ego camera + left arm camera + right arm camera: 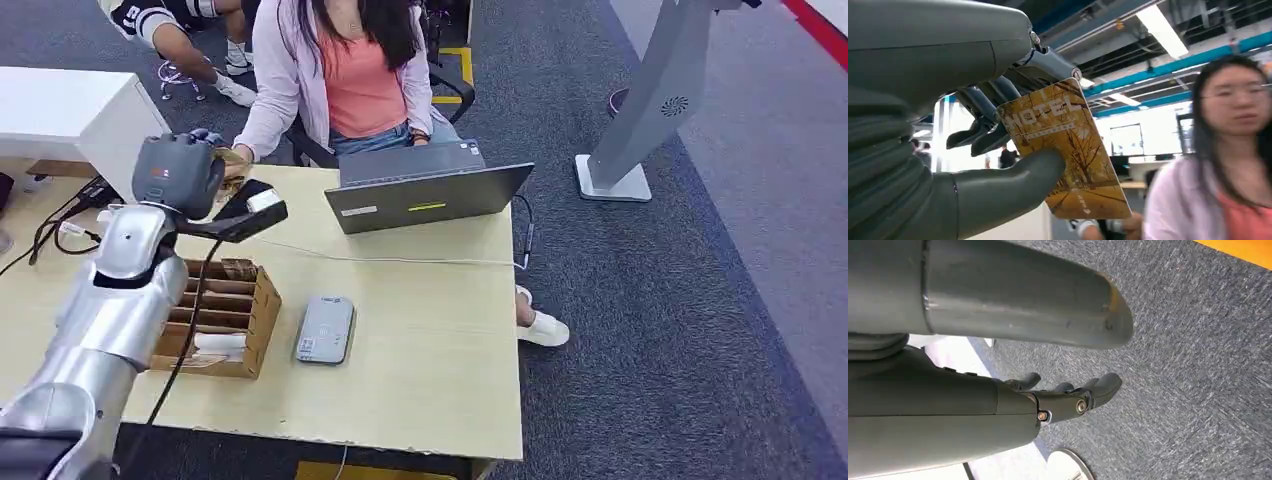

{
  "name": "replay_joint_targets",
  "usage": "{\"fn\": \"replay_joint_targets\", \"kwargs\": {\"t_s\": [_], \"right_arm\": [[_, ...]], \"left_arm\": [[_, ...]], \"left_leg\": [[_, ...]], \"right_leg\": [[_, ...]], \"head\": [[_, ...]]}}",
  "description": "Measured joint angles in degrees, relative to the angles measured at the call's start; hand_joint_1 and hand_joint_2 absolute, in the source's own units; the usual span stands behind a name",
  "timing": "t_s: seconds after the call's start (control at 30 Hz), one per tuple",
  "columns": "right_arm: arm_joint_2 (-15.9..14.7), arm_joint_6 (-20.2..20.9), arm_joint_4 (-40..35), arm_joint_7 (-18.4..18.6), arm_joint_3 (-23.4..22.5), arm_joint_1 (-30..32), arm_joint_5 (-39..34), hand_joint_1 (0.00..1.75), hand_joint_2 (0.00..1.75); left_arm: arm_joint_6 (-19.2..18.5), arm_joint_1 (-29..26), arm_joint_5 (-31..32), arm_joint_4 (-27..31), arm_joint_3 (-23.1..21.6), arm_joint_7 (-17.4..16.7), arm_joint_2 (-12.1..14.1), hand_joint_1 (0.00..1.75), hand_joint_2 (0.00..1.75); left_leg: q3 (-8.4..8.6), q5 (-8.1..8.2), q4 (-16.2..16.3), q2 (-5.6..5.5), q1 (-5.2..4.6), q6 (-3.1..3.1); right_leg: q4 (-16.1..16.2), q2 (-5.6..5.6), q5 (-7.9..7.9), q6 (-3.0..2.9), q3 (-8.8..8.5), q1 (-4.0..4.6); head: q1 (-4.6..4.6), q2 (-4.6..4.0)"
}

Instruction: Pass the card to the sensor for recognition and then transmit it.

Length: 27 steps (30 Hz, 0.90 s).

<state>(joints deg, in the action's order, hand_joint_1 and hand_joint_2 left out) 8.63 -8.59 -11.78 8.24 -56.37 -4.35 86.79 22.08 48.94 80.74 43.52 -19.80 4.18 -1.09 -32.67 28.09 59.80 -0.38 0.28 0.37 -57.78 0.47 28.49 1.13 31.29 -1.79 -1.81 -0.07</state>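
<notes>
Apparently late stage: left robot hand (998,150) pinches the hotel card (1068,150) and holds it out toward the seated person (345,75), well past the grey sensor (325,329) on the table (430,340); handover left, right robot hand (1068,395) empty, fingers loosely apart.

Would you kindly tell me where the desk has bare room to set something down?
The widest bare patch of the desk lies between the grey card reader and the right edge, in front of the laptop. It is crowded at the left: the wooden card box, cables and the left robot hand holding the card.
</notes>
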Motion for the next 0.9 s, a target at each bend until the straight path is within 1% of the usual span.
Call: {"fn": "replay_joint_targets", "kwargs": {"t_s": [0.03,0.13,0.23,0.33,0.43,0.53,0.63,0.73,0.9], "right_arm": [[0.0,-0.1,0.0,0.2,0.0,-0.1,-0.1,0.0,0.0],[0.1,-0.5,0.1,0.6,-0.2,-0.1,-0.3,0.0,0.0],[0.1,-0.7,0.2,0.7,-0.4,0.0,-0.6,0.0,0.0],[0.1,-0.9,0.2,0.7,-0.9,0.1,-1.2,0.0,0.0],[0.1,-0.9,0.2,0.7,-1.4,0.1,-1.5,0.0,0.0],[0.2,-1.0,0.2,0.7,-1.7,0.1,-1.9,0.0,0.0],[0.3,-1.0,0.2,0.7,-2.0,0.1,-2.2,0.0,0.0],[0.4,-1.0,0.2,0.7,-2.4,0.2,-2.2,0.0,0.0],[0.4,-1.1,0.2,0.7,-2.8,0.2,-2.2,0.0,0.0]], "left_arm": [[-0.2,-2.1,-0.3,2.4,-1.2,-0.3,-0.8,1.75,1.75],[-1.7,-7.3,-1.4,8.7,-4.5,-1.3,-2.1,1.75,1.75],[-4.0,-10.5,-2.5,13.0,-7.2,-2.0,-2.6,1.75,1.75],[-7.9,-12.7,-4.0,16.1,-9.3,-2.5,-2.5,1.75,1.75],[-9.5,-14.1,-4.7,17.6,-10.5,-2.6,-2.5,1.75,1.75],[-14.3,-14.3,-6.4,17.9,-11.7,-3.3,-2.3,1.75,1.75],[-17.7,-14.8,-7.8,17.8,-13.1,-4.0,-1.8,1.75,1.75],[-18.4,-15.0,-8.3,17.7,-14.3,-4.1,-1.1,1.75,1.75],[-18.6,-15.0,-8.5,17.7,-15.4,-4.1,-0.5,1.75,1.75]], "left_leg": [[-0.02,0.0,0.0,-0.02,0.0,0.0],[-0.07,0.01,0.0,0.03,0.0,0.01],[-0.07,0.01,0.0,0.04,-0.01,0.01],[-0.08,-0.01,0.0,0.01,0.0,0.04],[-0.08,-0.03,0.0,0.03,0.01,0.03],[-0.08,-0.05,0.0,0.03,0.0,0.05],[-0.09,-0.05,0.0,0.03,0.0,0.05],[-0.1,-0.05,0.0,0.02,0.0,0.05],[-0.11,-0.04,0.0,0.03,0.0,0.05]], "right_leg": [[0.0,-0.02,0.01,0.0,-0.01,0.0],[0.0,0.01,0.0,0.0,0.04,0.0],[0.0,0.02,0.0,0.01,0.06,0.0],[0.0,-0.02,0.0,0.01,0.08,0.0],[0.0,0.01,-0.01,0.01,0.08,0.0],[0.0,0.0,-0.02,0.02,0.07,0.0],[0.0,0.01,-0.02,0.02,0.07,0.0],[0.0,0.0,-0.03,0.03,0.07,0.0],[0.0,0.0,-0.03,0.03,0.08,0.0]], "head": [[-0.02,0.0],[-0.04,0.0],[-0.02,0.0],[-0.02,0.0],[-0.02,0.0],[-0.02,0.0],[-0.02,0.0],[-0.02,0.0],[-0.02,0.0]]}}
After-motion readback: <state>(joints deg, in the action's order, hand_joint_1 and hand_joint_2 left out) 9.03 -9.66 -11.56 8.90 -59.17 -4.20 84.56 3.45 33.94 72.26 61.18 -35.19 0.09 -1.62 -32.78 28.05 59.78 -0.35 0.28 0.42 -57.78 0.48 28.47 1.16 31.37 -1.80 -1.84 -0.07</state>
